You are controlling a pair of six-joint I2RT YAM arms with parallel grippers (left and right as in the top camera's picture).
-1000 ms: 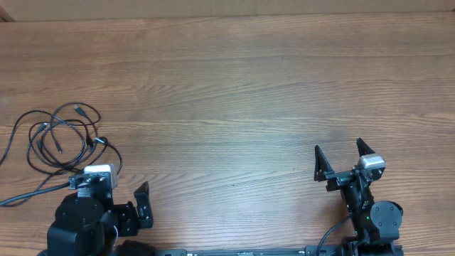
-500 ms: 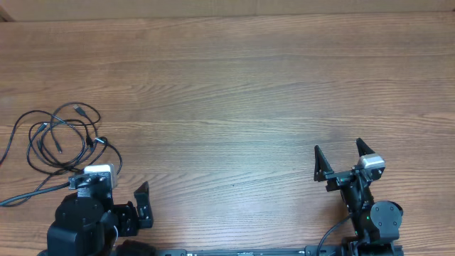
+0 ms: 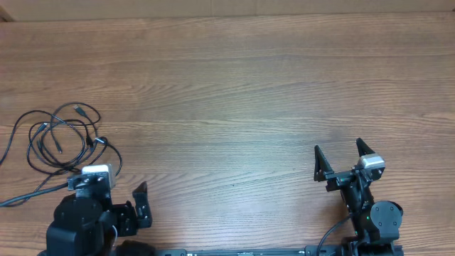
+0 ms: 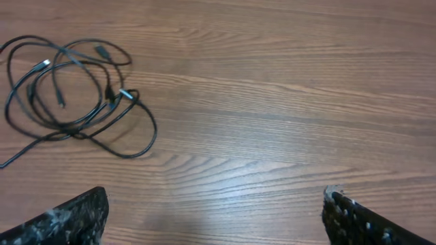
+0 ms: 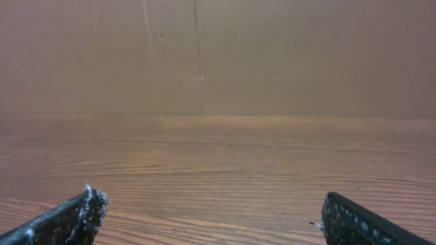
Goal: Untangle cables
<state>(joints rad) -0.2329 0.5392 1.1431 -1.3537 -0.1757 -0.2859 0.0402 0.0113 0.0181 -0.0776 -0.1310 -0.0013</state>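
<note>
Overhead: left gripper [image 3: 108, 190] nudged slightly since a moment ago, nothing else moved; cables [image 3: 60, 139] tangled near the table's [image 3: 249, 85] left edge, untouched, so untangling not yet begun. Right gripper [image 3: 340, 158] well apart. Left wrist: jaws spread, empty, tangle ahead-left. Right wrist: jaws spread, empty. No readable writing or brand anywhere.

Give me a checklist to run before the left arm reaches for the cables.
1. Left end effector open, empty: ok.
2. Right end effector open, empty: ok.
3. Cables in left wrist view: ok, upper left.
4. Cables separated: not ok, loops overlap in one tangle.
5. Cables free of the left arm: cannot tell, a strand runs close beside it in the overhead view.
</note>
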